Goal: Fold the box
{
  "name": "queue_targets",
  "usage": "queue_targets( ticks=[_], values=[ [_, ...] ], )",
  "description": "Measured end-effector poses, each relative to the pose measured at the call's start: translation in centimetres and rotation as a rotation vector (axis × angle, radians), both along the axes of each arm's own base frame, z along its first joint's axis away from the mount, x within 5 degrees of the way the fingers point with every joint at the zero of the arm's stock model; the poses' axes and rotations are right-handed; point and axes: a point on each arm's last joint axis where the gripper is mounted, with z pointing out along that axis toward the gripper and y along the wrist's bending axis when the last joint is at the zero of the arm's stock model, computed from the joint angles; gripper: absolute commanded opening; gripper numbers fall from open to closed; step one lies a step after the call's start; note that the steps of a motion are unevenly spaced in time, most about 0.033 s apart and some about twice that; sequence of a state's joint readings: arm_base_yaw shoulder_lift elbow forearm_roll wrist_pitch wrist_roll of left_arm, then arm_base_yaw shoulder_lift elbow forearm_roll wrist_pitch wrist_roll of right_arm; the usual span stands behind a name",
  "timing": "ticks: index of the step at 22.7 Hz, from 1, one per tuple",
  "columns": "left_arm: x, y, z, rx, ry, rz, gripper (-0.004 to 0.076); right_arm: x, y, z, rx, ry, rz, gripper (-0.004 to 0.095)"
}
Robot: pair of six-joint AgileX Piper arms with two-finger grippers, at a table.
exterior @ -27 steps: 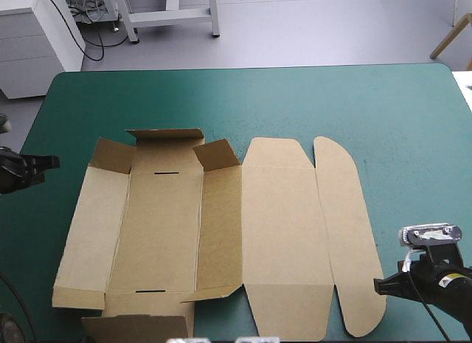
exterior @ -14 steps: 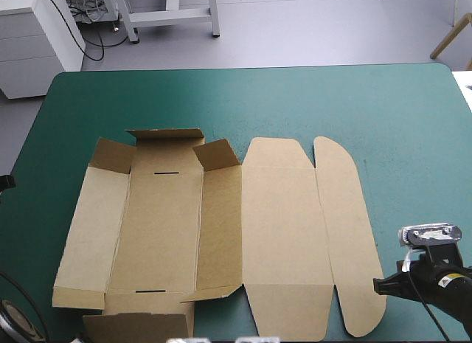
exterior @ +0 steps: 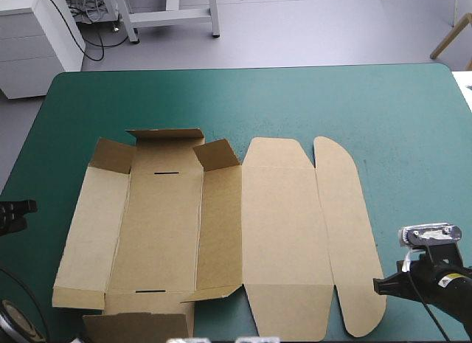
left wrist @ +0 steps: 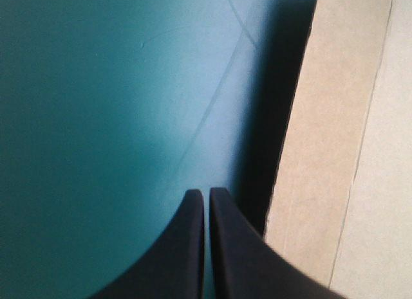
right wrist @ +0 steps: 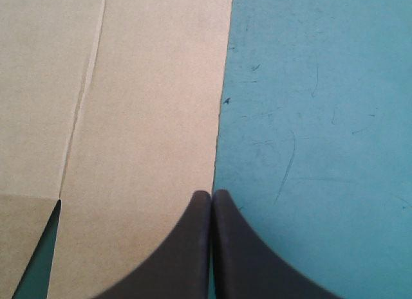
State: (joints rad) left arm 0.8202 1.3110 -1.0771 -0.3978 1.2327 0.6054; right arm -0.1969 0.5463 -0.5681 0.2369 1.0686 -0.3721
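The box point(exterior: 221, 232) lies mostly flat on the teal-green table point(exterior: 383, 107), unfolded, as the left pincer point(exterior: 32, 206), fingers together and empty, has slid nearer beside its left wall, suggesting a first lift, the right pincer point(exterior: 377, 285) likewise closed.

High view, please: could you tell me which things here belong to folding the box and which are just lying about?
For the job: the box, mostly flat; the left claw, shut, beside its left edge; the right claw, shut, at its right edge.
Lying about: nothing visible; only the teal-green cover shows around the box.
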Motion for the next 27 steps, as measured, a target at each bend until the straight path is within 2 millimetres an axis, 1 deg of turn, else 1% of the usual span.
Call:
queue_targets(
  ticks=[1,2,4,6,8,10,15,17,19,22,24,27],
  values=[
    [0.0,0.0,0.0,0.002,0.002,0.000,0.0076,0.0,0.0,0.0,0.000,0.000,0.000,-0.0019],
    [0.0,0.0,0.0,0.005,0.004,-0.001,0.0128,0.0,0.0,0.0,0.000,0.000,0.000,-0.0019],
    [-0.1,0.1,-0.1,0.017,0.017,-0.004,0.0260,0.0,0.0,0.0,0.000,0.000,0.000,-0.0019],
    [-0.2,0.2,-0.1,0.023,0.023,-0.005,0.0444,0.0,0.0,0.0,0.000,0.000,0.000,-0.0019],
    [-0.2,0.2,-0.1,0.024,0.025,-0.004,0.0599,0.0,0.0,0.0,0.000,0.000,0.000,-0.0019],
    [-0.2,0.2,-0.1,0.022,0.023,-0.002,0.0730,0.0,0.0,0.0,0.000,0.000,0.000,-0.0019],
    [-0.3,0.2,-0.1,0.018,0.036,0.026,0.0717,0.0,0.0,0.0,0.000,0.000,0.000,-0.0019],
    [-0.3,0.1,-0.5,0.008,0.040,0.018,0.0704,0.0,0.0,0.0,0.000,0.000,0.001,-0.0019],
    [-0.7,-0.3,-1.9,-0.021,0.069,-0.001,0.0703,0.0,0.0,0.0,-0.003,0.000,0.004,-0.0019],
    [-1.8,-1.6,-5.2,-0.105,0.138,-0.053,0.0703,0.0,0.0,0.0,-0.005,-0.001,0.006,-0.0019],
    [-2.2,-2.4,-6.5,-0.142,0.145,-0.102,0.0703,0.0,0.0,0.0,-0.004,-0.001,0.006,-0.0019],
    [-2.0,-3.0,-7.4,-0.193,0.106,-0.141,0.0703,0.0,0.0,0.0,0.000,-0.002,0.008,-0.0019]
  ],
)
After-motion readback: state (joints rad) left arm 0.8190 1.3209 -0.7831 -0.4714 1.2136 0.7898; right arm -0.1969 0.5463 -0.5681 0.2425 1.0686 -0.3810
